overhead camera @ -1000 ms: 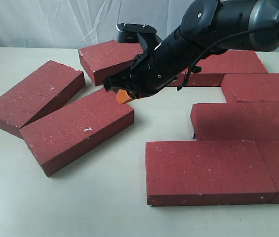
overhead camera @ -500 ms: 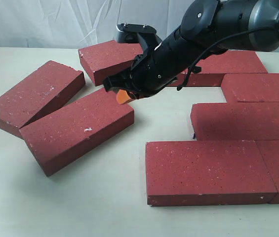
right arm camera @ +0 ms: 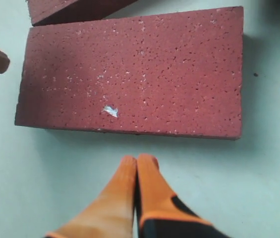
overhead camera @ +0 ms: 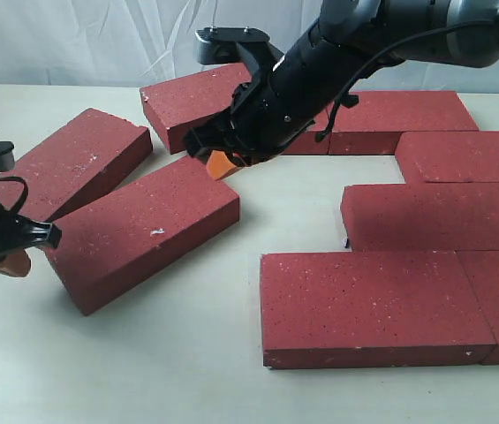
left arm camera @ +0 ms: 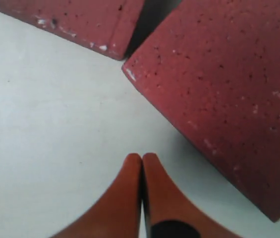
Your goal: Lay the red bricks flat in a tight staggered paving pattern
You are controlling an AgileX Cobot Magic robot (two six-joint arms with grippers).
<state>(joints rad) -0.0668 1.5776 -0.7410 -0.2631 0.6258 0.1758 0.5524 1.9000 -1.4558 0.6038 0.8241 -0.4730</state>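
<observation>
Several dark red bricks lie flat on the pale table. Two loose ones sit askew at the left: the outer brick and an angled brick. Laid bricks form rows at the right, among them a front brick and a middle brick. My left gripper is shut and empty, just off the angled brick's left corner. My right gripper is shut and empty, hovering by that brick's near long side.
A back brick lies behind the right arm, with two more bricks at the back right. A white curtain closes off the rear. Bare table lies along the front left.
My left arm has come in from the left edge and reached the angled brick's left corner. The right gripper has lifted slightly toward the back. No brick has moved.
</observation>
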